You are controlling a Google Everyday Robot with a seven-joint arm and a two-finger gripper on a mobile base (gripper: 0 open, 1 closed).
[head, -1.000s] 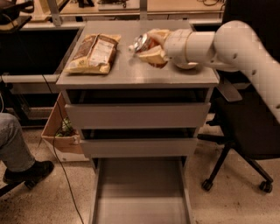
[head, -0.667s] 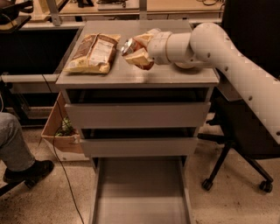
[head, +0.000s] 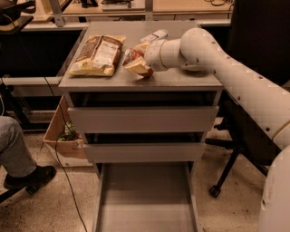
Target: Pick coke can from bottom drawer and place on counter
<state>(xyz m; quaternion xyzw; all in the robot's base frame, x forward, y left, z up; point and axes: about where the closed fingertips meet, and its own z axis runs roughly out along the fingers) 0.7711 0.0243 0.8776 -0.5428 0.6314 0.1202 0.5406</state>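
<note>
The coke can (head: 130, 57) looks light, thin and slippery, so you should hold its round sides softly. Just beside the chip bag (head: 97, 55), the gripper (head: 136, 64) has its jaws opening to release the can.

Lab benches (head: 190, 5); gripper (head: 137, 63), can (head: 146, 72) at counter (head: 181, 79)

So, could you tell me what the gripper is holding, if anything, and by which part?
The gripper appears to hold nothing now, its jaws opening to release the coke can, over the counter.
</note>
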